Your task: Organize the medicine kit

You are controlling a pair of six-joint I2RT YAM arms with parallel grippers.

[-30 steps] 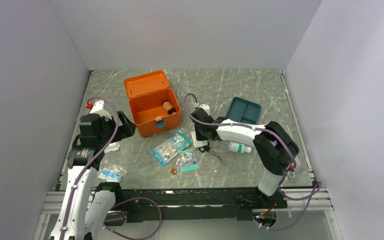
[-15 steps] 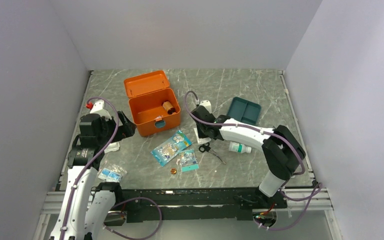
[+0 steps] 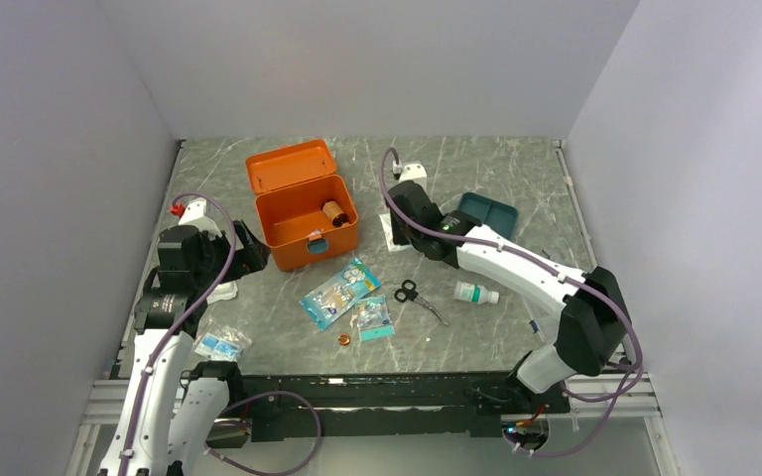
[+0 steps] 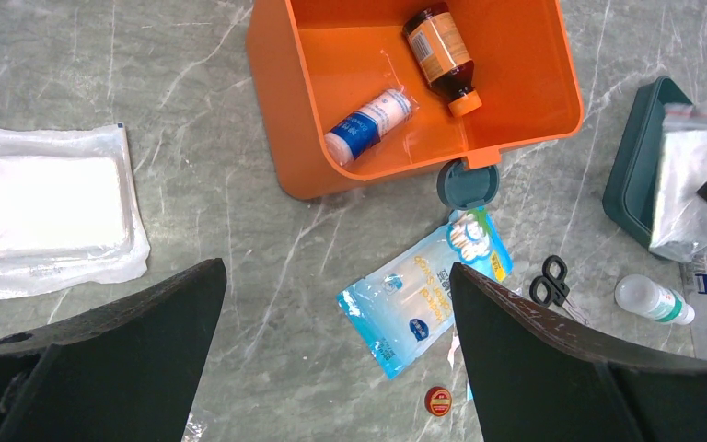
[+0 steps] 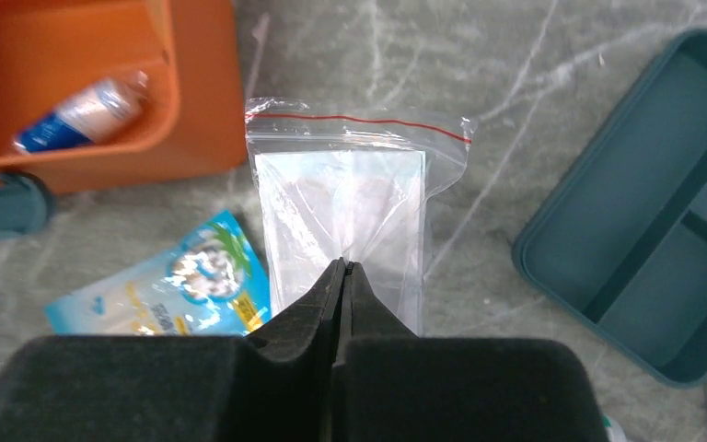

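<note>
Holding where it was a second ago, the left end effector hangs spread wide with nothing in it, just left of the medicine kit. The orange kit stands left of the counter's middle with its lid tipped back. A brown bottle and a bandage roll lie inside, with bare floor beside them. The right end effector has swung from low over the scissors toward the far side and is pinched tight on a clear zip bag. The bag is held over the strip between the kit's right wall and the teal tray. The scissors now lie uncovered. Bare counter runs behind the kit and tray to the far edge.
</note>
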